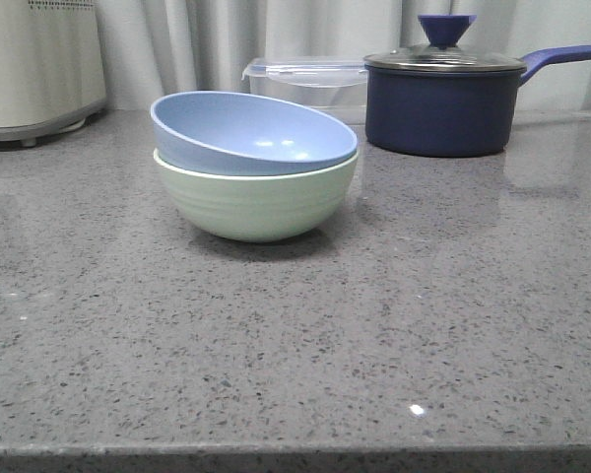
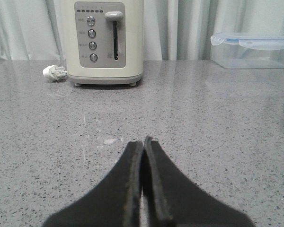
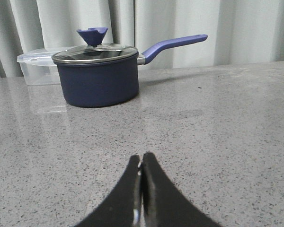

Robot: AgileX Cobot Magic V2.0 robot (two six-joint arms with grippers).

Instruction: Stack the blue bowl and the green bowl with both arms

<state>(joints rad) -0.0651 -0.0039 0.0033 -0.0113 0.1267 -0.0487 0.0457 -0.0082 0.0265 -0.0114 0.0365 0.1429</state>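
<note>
In the front view the blue bowl [image 1: 251, 133] sits tilted inside the green bowl [image 1: 256, 202] on the grey speckled counter, left of centre. Neither arm shows in the front view. My left gripper [image 2: 143, 141] is shut and empty, low over bare counter, pointing toward the toaster. My right gripper [image 3: 141, 156] is shut and empty, low over bare counter, pointing toward the saucepan. A sliver of the green bowl shows at the right edge of the left wrist view.
A dark navy lidded saucepan [image 1: 438, 103] stands at the back right, also in the right wrist view [image 3: 97, 75]. A clear lidded box [image 1: 305, 79] sits behind the bowls. A cream toaster [image 2: 103, 40] stands at the back left, its plug [image 2: 54, 72] lying beside it.
</note>
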